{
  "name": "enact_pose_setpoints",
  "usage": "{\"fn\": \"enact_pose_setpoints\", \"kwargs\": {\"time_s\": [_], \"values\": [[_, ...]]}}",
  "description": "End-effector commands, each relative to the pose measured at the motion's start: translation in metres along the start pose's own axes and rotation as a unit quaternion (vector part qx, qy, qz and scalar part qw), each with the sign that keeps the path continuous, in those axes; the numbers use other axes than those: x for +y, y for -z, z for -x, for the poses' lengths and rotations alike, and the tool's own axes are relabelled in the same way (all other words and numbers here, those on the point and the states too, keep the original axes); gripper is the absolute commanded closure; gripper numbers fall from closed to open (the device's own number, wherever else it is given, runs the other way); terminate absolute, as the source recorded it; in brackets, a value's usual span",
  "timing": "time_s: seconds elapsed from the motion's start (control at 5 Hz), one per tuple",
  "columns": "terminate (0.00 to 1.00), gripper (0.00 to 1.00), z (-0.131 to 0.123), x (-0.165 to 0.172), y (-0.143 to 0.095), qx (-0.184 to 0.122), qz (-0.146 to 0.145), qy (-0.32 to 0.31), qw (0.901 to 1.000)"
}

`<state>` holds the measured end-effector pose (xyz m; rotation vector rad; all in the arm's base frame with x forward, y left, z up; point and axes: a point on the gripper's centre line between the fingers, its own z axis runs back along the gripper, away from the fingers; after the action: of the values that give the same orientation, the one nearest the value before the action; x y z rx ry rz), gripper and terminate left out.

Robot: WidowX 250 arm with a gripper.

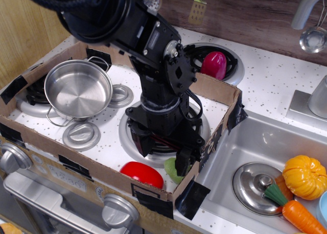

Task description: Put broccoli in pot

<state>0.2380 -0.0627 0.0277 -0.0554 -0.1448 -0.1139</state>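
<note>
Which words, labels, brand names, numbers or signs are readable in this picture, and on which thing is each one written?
None can be read.
The arm, the pot and the lid in the sink show no print; the cardboard box has some, but it can't be read.
The stove front panel bears faint marks, too blurred to read.

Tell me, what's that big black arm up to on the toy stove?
The black robot arm has its fingers lowered over a small pale green broccoli in the near corner of the cardboard box, beside a red toy. Whether it has a grip yet can't be seen. The steel pot on the left sits empty, so the broccoli isn't in it yet.
</note>
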Motion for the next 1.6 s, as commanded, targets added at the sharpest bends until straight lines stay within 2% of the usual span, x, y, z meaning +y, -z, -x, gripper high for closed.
{"fn": "enact_pose_setpoints", "kwargs": {"time_s": [0.0,0.2,0.6,0.8,1.0,1.4], "values": [[0.0,0.0,-0.006,-0.001,0.0,-0.013,0.006,0.002,0.9999],[0.0,1.0,-0.006,-0.001,0.003,-0.016,0.01,-0.005,0.9998],[0.0,1.0,-0.007,0.0,0.005,-0.017,0.014,0.001,0.9998],[0.0,1.0,-0.008,0.004,-0.005,-0.009,0.019,0.006,0.9998],[0.0,1.0,-0.013,0.018,-0.036,0.006,0.006,0.02,0.9998],[0.0,1.0,-0.021,0.048,-0.071,0.003,-0.027,0.023,0.9994]]}}
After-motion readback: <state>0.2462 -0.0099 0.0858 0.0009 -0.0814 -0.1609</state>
